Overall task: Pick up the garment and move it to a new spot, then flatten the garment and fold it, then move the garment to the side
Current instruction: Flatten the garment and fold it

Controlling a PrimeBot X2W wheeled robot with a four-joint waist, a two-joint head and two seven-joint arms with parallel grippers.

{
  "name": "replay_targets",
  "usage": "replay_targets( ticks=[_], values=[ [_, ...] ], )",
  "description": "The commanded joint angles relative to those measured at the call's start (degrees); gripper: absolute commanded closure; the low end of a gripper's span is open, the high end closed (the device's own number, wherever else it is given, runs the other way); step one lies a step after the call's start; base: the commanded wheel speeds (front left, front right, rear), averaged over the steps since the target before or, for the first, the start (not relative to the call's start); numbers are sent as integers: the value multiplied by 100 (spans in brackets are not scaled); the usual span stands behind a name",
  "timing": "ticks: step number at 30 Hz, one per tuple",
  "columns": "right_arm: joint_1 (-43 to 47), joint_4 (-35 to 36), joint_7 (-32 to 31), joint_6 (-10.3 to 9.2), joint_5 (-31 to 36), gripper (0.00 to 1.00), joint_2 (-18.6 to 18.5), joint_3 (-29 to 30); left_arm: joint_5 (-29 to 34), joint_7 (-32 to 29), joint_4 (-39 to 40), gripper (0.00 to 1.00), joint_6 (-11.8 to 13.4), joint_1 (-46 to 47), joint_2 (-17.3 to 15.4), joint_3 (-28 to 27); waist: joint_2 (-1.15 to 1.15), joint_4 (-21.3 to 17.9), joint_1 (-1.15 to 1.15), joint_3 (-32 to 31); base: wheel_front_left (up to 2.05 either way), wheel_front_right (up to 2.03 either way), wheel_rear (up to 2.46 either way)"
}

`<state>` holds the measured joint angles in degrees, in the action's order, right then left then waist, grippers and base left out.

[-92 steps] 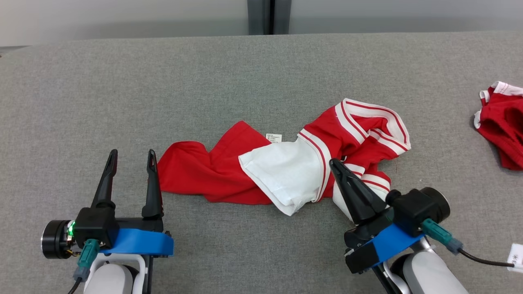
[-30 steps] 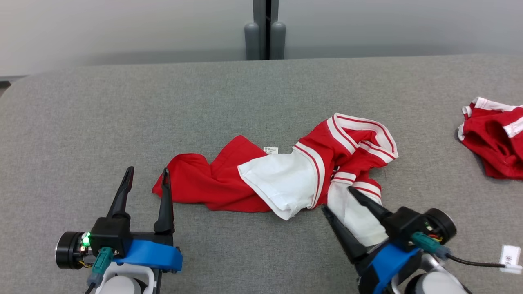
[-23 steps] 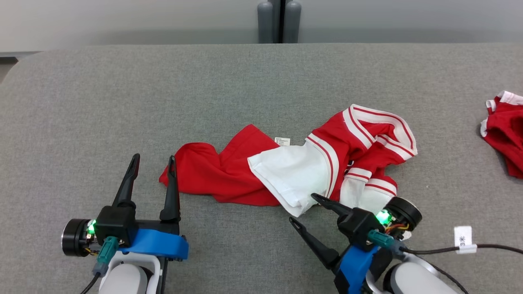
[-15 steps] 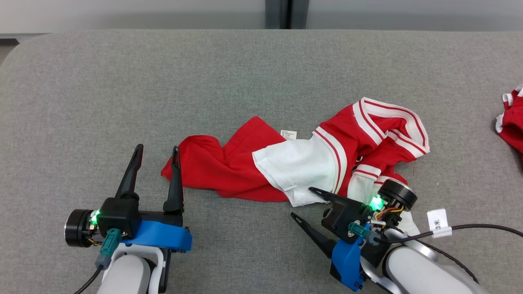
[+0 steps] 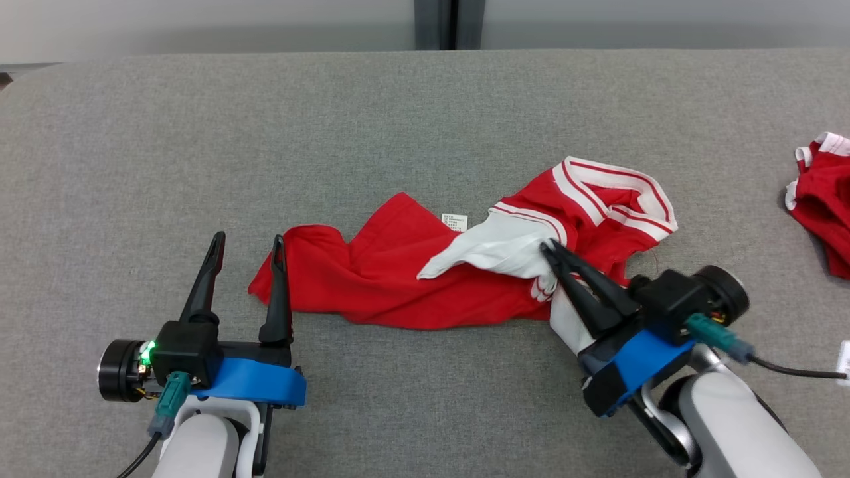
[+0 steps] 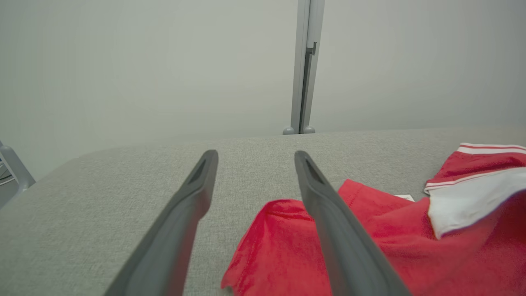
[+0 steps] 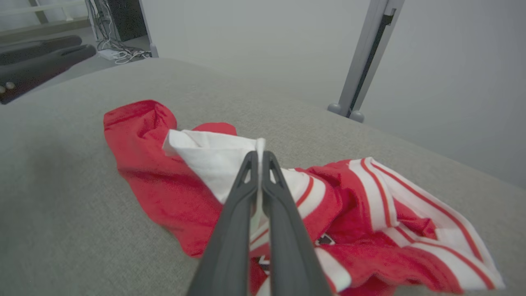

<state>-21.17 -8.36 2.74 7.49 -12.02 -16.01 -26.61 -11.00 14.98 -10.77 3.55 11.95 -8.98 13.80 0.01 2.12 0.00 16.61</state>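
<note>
While our right claw (image 5: 547, 248) pinches the garment (image 5: 372, 285) at bench (image 5: 265, 133) centre, our left claw (image 5: 248, 237) stands spread at eight o'clock; we count two garments, the second garment (image 5: 820, 206) at three o'clock.

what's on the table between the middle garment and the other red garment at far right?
Nothing: the head view shows bare grey table between the garment and the other red garment.

left gripper (image 6: 254, 154) fingers (image 6: 328, 222) spread | red garment (image 6: 370, 242) beside right finger | grey table (image 6: 102, 197)
</note>
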Motion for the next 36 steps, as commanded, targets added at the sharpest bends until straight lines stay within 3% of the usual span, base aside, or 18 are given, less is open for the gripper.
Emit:
replay_targets(
  ticks=[1,7,11,17,18,19,20,23,26,36],
  values=[
    [167,59,113,1,-55,100,87,263,15,24,18,0,0,-35,-40,-30,-1,-42,0,-34,0,0,0],
    [903,35,552,1,-446,100,900,1996,37,25,41,0,-4,-111,-87,-74,-1,-188,0,-117,0,0,0],
    [1316,-187,730,2,-877,100,1228,2925,36,25,24,0,-28,-132,-99,-58,-1,-240,0,-165,0,0,0],
    [1708,-830,967,2,-2375,100,1310,3163,27,25,30,0,-12,-185,-123,-48,-1,-295,0,-184,0,0,0],
    [1724,-942,1015,2,-2440,67,1308,3126,20,25,31,0,-5,-193,-126,-51,-1,-308,0,-186,0,0,0],
    [1713,-1012,1062,2,-2560,19,1303,3117,15,25,34,0,1,-200,-127,-50,-1,-314,0,-184,0,0,0],
    [1703,-1066,1101,2,-2635,0,1302,3100,9,26,33,0,5,-206,-130,-48,-1,-317,0,-185,0,0,0],
    [1714,-1014,1201,2,-2457,0,1304,3085,-7,26,3,0,1,-218,-126,-24,-1,-305,0,-215,0,0,0],
    [1888,-701,1237,2,-1755,0,1214,2961,-35,26,-38,0,-2,-248,-113,-10,-1,-280,0,-280,0,0,0],
    [2165,777,1169,1,-123,0,892,2700,-80,26,-123,0,48,-515,-176,-37,-1,-285,0,-614,0,0,0]
  ],
)
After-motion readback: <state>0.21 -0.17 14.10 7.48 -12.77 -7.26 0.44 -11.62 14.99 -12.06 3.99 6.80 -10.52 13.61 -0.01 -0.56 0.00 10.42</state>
